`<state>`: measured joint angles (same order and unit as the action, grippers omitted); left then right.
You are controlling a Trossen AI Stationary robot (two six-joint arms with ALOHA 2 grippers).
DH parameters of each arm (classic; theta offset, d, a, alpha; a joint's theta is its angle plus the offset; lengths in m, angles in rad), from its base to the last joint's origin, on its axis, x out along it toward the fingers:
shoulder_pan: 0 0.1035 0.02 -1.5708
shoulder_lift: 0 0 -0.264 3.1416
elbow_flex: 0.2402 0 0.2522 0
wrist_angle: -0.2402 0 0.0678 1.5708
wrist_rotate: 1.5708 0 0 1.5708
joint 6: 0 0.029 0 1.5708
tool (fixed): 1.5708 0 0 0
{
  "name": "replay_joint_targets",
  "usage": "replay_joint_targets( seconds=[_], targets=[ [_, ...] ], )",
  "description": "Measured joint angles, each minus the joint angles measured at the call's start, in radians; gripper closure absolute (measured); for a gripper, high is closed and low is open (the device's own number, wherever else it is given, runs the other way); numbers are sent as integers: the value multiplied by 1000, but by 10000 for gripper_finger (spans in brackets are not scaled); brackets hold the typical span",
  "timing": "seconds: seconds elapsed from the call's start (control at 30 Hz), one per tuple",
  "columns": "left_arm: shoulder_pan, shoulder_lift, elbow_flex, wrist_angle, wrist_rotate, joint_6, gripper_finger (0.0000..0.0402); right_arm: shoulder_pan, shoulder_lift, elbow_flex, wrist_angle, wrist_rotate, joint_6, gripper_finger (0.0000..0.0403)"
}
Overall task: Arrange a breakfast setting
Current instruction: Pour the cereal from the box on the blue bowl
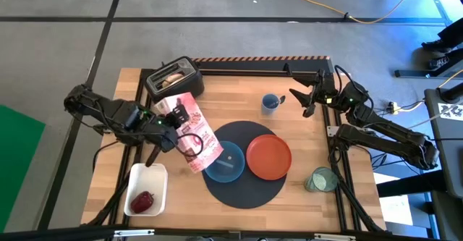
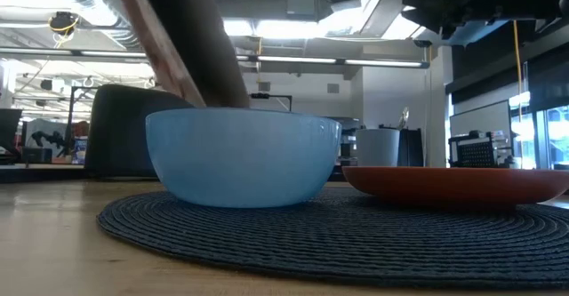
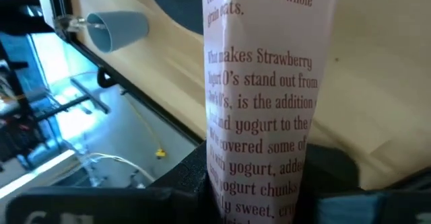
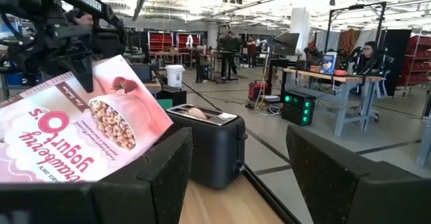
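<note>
The left gripper [image 1: 171, 127] had its jaws clamped on a pink cereal box [image 1: 195, 134], which was tilted over the light-blue bowl [image 1: 225, 164] on the round dark-navy placemat [image 1: 242, 187], with the orange-red plate [image 1: 268, 156] just beside the bowl. The right gripper [image 1: 307, 100] waited near the far edge of the table [image 1: 282, 205], its jaws apart and holding nothing.

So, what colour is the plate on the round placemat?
Orange-red; the plate shows best in the high view, beside the light-blue bowl.
</note>
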<state>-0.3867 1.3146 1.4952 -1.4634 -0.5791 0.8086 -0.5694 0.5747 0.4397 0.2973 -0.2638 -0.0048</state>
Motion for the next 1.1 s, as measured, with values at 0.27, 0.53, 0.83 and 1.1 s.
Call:
replay_joint_targets(
  seconds=[0.27, 0.53, 0.83, 1.1],
  targets=[
    [-5, 22, 0, 37, -35, 74, 302, 0, -1, 0, 14, -14, -7, 171],
    [-12, 22, 0, 50, -69, 95, 302, 0, -1, 0, 14, -14, -21, 171],
    [-28, 23, 0, 69, -93, 122, 302, 0, -1, 0, 14, -14, -21, 171],
    [-28, 49, 0, 70, -119, 165, 302, 0, -1, 0, 14, -14, -20, 171]
  ],
)
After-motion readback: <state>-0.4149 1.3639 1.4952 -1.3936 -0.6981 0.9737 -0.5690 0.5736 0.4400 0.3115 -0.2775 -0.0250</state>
